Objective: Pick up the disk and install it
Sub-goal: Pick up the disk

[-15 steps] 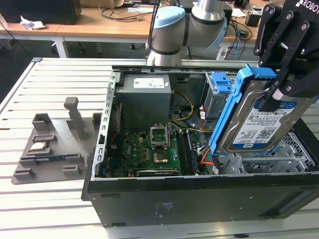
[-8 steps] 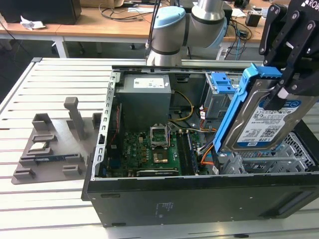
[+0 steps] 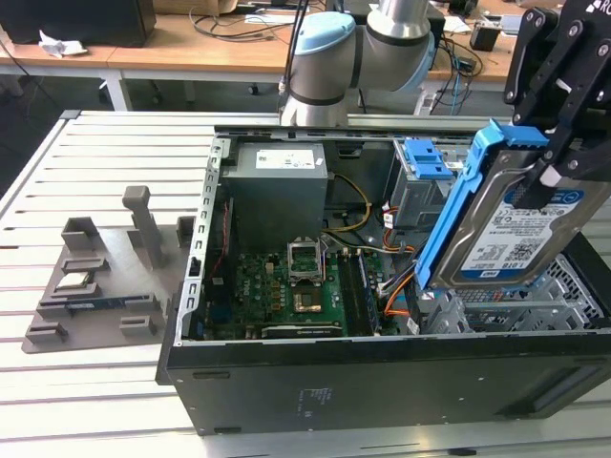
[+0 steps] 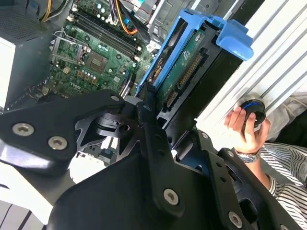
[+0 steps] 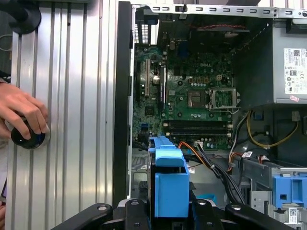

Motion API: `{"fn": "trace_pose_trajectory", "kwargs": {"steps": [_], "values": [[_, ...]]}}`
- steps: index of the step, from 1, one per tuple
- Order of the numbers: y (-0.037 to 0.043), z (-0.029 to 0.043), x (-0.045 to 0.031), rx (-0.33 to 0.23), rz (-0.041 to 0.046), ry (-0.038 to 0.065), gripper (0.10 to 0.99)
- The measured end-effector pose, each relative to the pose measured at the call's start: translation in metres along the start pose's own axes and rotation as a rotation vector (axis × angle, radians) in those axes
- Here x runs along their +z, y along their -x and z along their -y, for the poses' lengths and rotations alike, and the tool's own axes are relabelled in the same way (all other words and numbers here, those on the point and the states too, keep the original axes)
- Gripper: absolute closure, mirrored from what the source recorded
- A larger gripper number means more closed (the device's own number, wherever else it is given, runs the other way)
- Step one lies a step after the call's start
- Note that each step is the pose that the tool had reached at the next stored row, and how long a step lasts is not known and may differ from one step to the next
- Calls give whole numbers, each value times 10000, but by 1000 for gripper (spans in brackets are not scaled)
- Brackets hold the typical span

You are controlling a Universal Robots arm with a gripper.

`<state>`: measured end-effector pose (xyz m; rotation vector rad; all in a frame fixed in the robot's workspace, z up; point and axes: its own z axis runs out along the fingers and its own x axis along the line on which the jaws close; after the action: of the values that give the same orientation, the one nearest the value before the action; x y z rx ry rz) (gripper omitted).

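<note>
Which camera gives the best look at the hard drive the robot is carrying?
The exterior view: it shows the hard drive nearly whole, label face and blue bracket, held in the tool over the open computer. The second wrist view shows its green circuit-board side; the first wrist view, its bracket end-on.

Disk (image 3: 520,234) above case (image 3: 315,386); tray (image 3: 91,320) exterior view's left.

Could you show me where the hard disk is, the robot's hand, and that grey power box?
the disk (image 3: 516,239), exterior view, on its white-and-blue label.
the hand (image 3: 548,172), exterior view, between its fingertips gripping the disk's upper end.
the power box (image 3: 272,196), exterior view, on its plain grey side.
</note>
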<state>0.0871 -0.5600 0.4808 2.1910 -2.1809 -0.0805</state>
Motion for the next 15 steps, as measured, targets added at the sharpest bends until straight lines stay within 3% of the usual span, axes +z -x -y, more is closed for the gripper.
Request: {"fn": "trace_pose_trajectory", "kwargs": {"steps": [15], "values": [[20,114,32,0,1,0,722]]}}
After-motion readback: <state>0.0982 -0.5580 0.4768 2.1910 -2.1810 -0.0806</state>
